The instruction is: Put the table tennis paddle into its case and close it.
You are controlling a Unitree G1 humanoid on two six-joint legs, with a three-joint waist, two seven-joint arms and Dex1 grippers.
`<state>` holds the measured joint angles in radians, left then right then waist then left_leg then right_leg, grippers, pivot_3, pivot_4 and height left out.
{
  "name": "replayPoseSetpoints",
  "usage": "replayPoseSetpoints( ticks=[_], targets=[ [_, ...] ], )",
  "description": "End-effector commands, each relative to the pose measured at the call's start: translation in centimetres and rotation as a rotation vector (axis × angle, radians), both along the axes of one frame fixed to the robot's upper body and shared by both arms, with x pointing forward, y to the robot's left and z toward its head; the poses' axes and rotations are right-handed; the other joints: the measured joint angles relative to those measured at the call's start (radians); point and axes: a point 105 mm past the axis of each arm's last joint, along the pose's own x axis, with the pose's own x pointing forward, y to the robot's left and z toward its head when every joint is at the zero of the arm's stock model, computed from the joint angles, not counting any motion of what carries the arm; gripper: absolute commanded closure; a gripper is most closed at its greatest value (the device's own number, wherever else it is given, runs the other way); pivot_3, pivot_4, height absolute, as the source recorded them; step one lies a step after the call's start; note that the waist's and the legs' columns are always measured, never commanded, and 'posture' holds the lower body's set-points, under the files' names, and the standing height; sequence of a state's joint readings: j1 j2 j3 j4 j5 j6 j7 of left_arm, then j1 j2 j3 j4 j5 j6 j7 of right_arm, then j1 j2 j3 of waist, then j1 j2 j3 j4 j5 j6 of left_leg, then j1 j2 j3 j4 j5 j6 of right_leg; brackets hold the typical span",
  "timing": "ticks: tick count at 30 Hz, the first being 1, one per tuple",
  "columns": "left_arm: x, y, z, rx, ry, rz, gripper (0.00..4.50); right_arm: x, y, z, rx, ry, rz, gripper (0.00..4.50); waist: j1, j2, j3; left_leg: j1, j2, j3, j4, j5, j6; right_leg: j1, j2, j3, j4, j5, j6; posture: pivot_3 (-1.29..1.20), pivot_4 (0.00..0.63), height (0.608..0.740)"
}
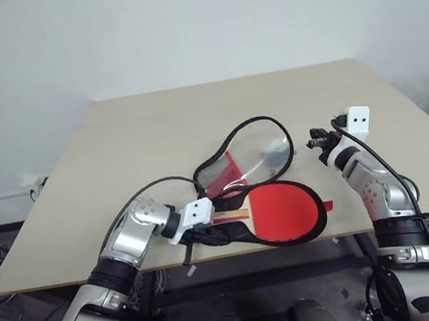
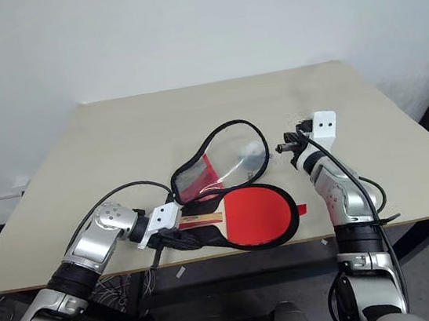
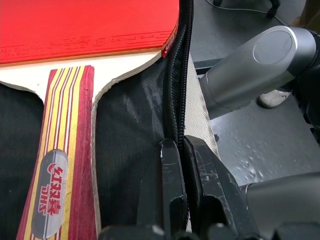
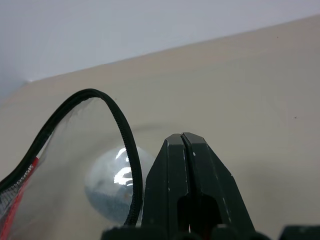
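The left gripper (image 3: 181,165) is clamped shut on the zip edge of the case (image 1: 232,233), beside the paddle handle. The table tennis paddle (image 1: 284,211) lies in the opened case at the table's (image 1: 155,129) near edge, its lid (image 1: 249,156) raised. The right gripper (image 4: 184,165) is closed, empty, beside the lid rim.

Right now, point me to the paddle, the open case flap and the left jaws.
table tennis paddle (image 1: 284,211), left eye view, middle of the red rubber face.
case flap (image 1: 254,149), left eye view, clear panel inside the raised black edging.
left gripper (image 3: 184,165), left wrist view, tips pinching the case's zip edge.
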<state>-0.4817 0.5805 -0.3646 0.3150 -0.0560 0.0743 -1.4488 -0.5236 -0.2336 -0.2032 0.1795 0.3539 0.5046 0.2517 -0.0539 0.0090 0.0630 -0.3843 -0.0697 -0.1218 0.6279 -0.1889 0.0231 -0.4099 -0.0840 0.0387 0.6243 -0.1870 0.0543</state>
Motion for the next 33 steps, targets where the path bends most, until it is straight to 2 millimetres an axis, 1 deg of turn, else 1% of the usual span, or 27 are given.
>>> replayPoseSetpoints(
  ticks=[1,5,7,8,14,16,17,23,26,28,31,33],
  targets=[
    [0.4,0.3,0.6,0.002,-0.038,0.008,4.47,0.4,0.4,2.0,-0.004,-0.068,0.015,4.5,0.0,0.0,0.0,0.0,0.0,0.0,0.0,0.0,0.0,0.0,0.0,0.0,0.0,0.0,0.0,0.0,0.0,0.74],
    [0.6,0.0,0.6,-0.006,-0.042,0.011,4.47,0.5,0.4,2.1,-0.004,-0.069,0.018,4.5,0.0,0.0,0.0,0.0,0.0,0.0,0.0,-0.001,-0.001,0.0,0.0,0.0,0.0,0.0,0.0,0.0,0.0,0.74],
    [0.8,-0.3,0.8,-0.022,-0.033,0.021,4.07,0.5,0.4,2.1,-0.004,-0.07,0.018,4.5,0.001,0.0,0.0,0.0,0.0,0.0,0.0,-0.001,-0.001,0.0,0.0,0.0,0.0,0.0,0.0,0.0,0.0,0.74],
    [0.8,-0.4,0.8,-0.029,-0.025,0.022,3.96,0.5,0.4,2.1,-0.004,-0.07,0.019,4.5,0.001,0.0,0.0,0.0,0.0,0.0,0.0,-0.001,-0.002,0.0,0.0,0.0,0.0,0.0,0.0,0.0,0.0,0.74],
    [0.9,-0.8,1.2,-0.056,-0.015,0.027,2.47,0.5,0.5,2.1,-0.006,-0.069,0.021,4.5,0.001,0.0,0.0,0.0,-0.001,0.0,0.0,-0.001,-0.001,0.0,0.0,0.0,0.0,0.0,0.0,0.0,0.0,0.74],
    [0.9,-1.1,1.9,-0.09,0.008,0.033,1.97,0.5,0.4,2.1,-0.006,-0.068,0.022,4.5,0.001,0.0,0.0,0.0,-0.001,0.0,0.0,-0.001,-0.001,0.0,0.0,0.0,0.0,0.0,0.0,0.0,0.0,0.74],
    [0.9,-1.3,2.5,-0.118,0.014,0.029,1.81,0.5,0.4,2.1,-0.006,-0.068,0.023,4.5,0.001,0.0,0.0,-0.001,-0.001,0.0,0.0,-0.001,-0.001,0.0,0.0,0.0,0.0,0.0,0.0,0.0,0.0,0.74],
    [2.5,-2.4,6.2,-0.284,0.055,0.121,1.81,0.7,0.7,1.8,-0.015,-0.053,0.041,4.5,0.002,0.0,0.0,-0.001,-0.001,0.0,0.0,-0.001,-0.001,0.0,0.0,-0.001,0.0,0.0,0.0,0.0,0.0,0.74],
    [4.0,-2.7,8.1,-0.378,0.057,0.206,1.81,0.8,0.8,1.4,-0.016,-0.041,0.057,4.5,0.001,0.0,0.0,-0.001,-0.001,0.0,0.001,0.0,-0.001,0.0,-0.001,-0.001,-0.001,0.0,0.0,0.0,0.0,0.74],
    [5.1,-2.6,9.0,-0.432,0.052,0.277,1.81,0.8,0.9,1.1,-0.006,-0.029,0.073,4.5,0.001,-0.001,0.0,-0.001,-0.001,0.0,0.0,0.0,0.001,0.0,0.0,-0.001,-0.001,0.0,0.0,0.0,0.0,0.74],
    [6.7,-2.0,10.0,-0.5,0.053,0.393,1.71,0.9,1.0,0.8,0.029,-0.015,0.096,4.02,0.0,-0.001,0.0,-0.001,-0.001,0.0,0.0,0.001,0.001,0.0,0.0,0.0,-0.001,0.0,0.001,0.0,0.0,0.74],
    [7.7,-1.4,10.2,-0.526,0.043,0.47,1.71,1.0,1.3,0.8,0.061,-0.011,0.121,3.53,-0.002,-0.001,0.0,-0.001,-0.001,0.0,0.0,0.001,0.001,0.0,0.0,0.0,-0.001,0.001,0.001,0.0,0.0,0.74]
  ],
)
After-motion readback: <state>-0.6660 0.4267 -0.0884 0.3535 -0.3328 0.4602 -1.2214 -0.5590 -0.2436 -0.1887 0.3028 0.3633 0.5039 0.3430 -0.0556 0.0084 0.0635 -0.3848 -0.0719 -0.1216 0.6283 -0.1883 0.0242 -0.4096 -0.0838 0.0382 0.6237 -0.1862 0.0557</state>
